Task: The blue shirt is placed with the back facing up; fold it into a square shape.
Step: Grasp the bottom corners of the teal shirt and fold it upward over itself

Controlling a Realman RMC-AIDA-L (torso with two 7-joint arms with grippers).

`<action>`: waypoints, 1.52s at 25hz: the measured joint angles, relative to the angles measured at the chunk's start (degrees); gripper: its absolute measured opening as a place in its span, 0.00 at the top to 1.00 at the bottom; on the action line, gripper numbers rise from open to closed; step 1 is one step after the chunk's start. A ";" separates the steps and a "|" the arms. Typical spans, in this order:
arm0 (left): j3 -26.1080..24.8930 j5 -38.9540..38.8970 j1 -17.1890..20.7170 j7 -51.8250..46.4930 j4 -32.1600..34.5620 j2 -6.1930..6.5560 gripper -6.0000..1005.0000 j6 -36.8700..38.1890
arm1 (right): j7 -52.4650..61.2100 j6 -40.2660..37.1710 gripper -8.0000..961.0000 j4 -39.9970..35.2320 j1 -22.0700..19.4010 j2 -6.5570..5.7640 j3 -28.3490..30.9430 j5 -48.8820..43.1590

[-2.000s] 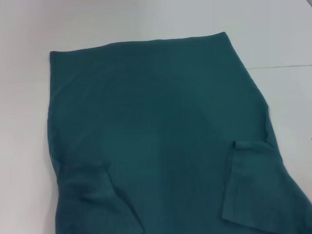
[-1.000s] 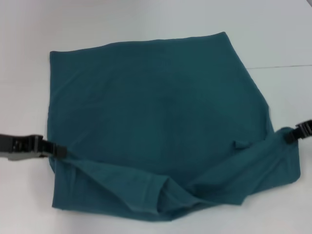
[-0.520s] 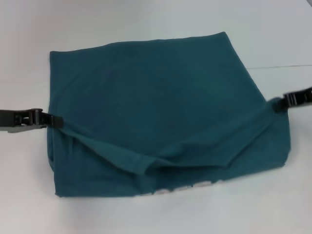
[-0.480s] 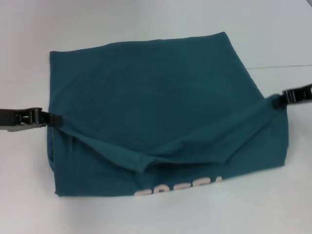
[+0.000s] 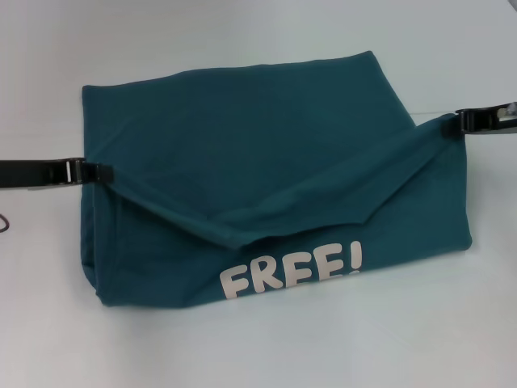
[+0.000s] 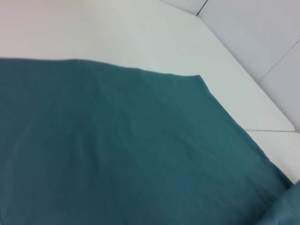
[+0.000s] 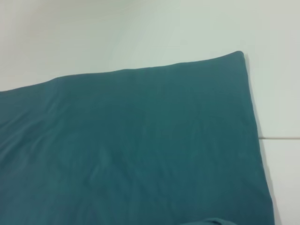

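I have the blue shirt [image 5: 258, 153] spread across the middle of the white bench [image 5: 242, 356], its near part lifted and carried toward the far hem so it folds in half. At the frame's left edge my left gripper [image 5: 95, 172] is clamped on one lifted corner; at the upper right my right gripper [image 5: 462, 122] pinches the other, the lifted edge sagging between them. The turned-over underside reads "FREE!" [image 5: 292, 271] in white letters.
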 joint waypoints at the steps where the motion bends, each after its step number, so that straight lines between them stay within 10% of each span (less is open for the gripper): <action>1: 0.03 -0.06 -0.20 0.80 -0.25 -0.17 0.98 -0.85 | -0.13 1.21 0.93 0.60 0.08 0.15 -0.14 0.05; 11: 4.38 -0.53 -1.29 5.23 -1.35 -1.91 0.98 -11.83 | -2.75 11.97 0.93 2.67 -1.04 2.06 -0.53 5.41; 38: 9.57 -0.31 -2.15 9.16 -7.65 -3.32 0.98 -29.76 | -15.66 27.78 0.93 14.18 -2.61 2.34 -0.29 19.30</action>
